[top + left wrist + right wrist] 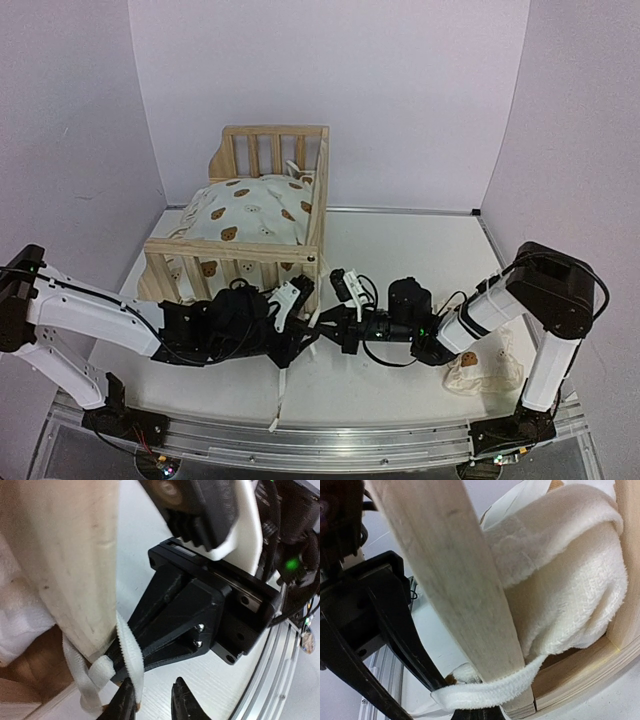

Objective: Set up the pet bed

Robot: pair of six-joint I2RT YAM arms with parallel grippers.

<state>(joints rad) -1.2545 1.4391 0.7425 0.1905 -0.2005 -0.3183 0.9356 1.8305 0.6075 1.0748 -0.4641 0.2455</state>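
As the overhead view shows, one pet bed (232, 249) stands left of centre on the surface (400, 250), holding one bear-print cushion (255, 210). Both pairs of jaws meet just beside its near right corner post, and one small pillow (482, 372) lies under the right arm (500, 300).

Left wrist view: the left jaws stand slightly parted, gripping nothing, just beside that post. The right jaws are clenched on one white tie (129, 647) at the post's foot.

Right wrist view: the tie crosses the foot of the post, with the cushion bulging behind it.
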